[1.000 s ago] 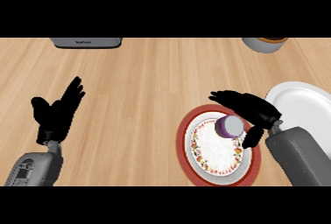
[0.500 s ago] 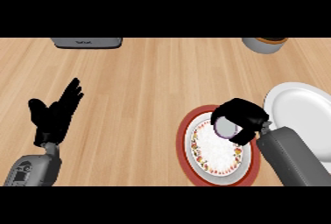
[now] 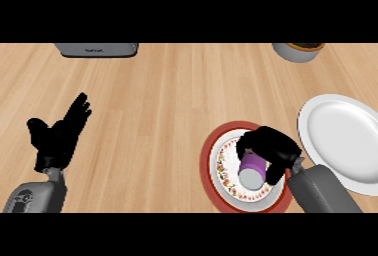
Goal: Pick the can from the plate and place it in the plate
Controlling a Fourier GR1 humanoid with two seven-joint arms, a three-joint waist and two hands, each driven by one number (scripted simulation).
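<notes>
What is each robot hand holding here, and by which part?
The right robot hand curls round the upper side of the can, over the red plate. The left robot hand is open and holds nothing.

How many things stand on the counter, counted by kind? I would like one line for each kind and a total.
Plates: 2, a red-rimmed plate and a white plate
Cans: 1, a purple can, over the red-rimmed plate with the right hand curled round it
Grey appliance at the far edge: 1
Grey pot at the far edge: 1
Total: 5
</notes>
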